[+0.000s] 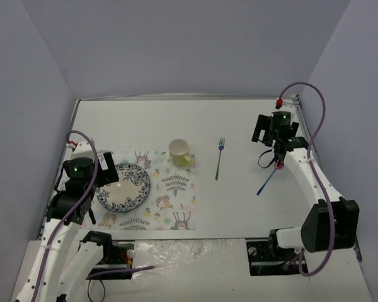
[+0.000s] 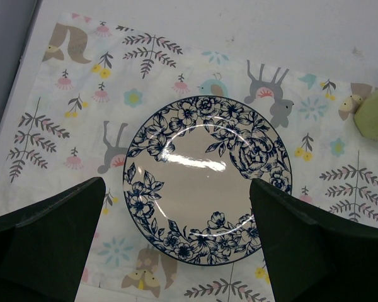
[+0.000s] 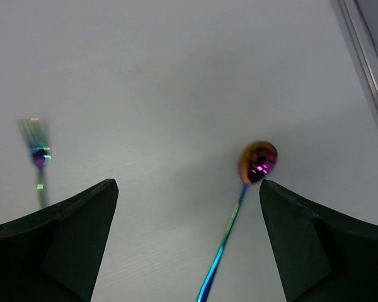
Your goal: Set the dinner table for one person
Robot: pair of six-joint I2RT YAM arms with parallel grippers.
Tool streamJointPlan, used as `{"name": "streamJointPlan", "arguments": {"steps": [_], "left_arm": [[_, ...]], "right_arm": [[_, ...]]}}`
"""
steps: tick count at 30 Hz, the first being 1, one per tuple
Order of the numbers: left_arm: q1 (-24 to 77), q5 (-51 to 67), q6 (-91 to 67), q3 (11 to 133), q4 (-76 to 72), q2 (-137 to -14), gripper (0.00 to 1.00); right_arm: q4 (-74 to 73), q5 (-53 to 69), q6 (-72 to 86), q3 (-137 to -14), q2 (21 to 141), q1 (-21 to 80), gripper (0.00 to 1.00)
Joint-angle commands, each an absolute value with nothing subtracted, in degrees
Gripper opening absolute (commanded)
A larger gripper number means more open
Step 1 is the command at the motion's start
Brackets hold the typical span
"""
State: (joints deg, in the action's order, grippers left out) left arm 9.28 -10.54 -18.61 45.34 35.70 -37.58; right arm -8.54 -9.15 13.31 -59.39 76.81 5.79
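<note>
Two sets of jaws stand apart: left pincer [image 2: 177, 182] over plate [image 2: 208, 182], right pincer [image 3: 188, 189] over spoon [image 3: 258, 160], flat on bench [image 3: 145, 82], frame lower right. I judge the spoon light, stiff, slick; I'd grip mid-handle.

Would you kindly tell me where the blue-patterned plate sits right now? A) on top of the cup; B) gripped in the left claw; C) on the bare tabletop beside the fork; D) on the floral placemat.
D: the plate lies flat on the floral placemat, apart from the cup, while the fork lies on the bare dinner table.
</note>
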Motion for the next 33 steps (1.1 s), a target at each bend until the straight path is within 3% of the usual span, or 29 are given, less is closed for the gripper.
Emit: {"name": "streamJointPlan", "arguments": {"steps": [1,15,25,33], "left_arm": [[8.9,-10.5,-18.2,46.6,33.0,-37.1,0.97],[9.4,-10.5,-18.2,46.4,33.3,-35.9,0.97],[9.4,-10.5,-18.3,46.5,33.4,-35.8,0.97],[9.4,-10.5,-18.3,46.4,33.3,-35.6,0.97]], "right_arm": [[-5.5,-14.7,27.1,-48.7,74.9,-1.8,0.87],[3.7,-10.8,31.4,-39.5,80.1,-8.2,0.62],[4.0,-8.9,30.7,-39.4,82.2,-7.7,0.42],[0.2,-10.8,31.4,-42.6,86.9,-5.8,0.32]]}}
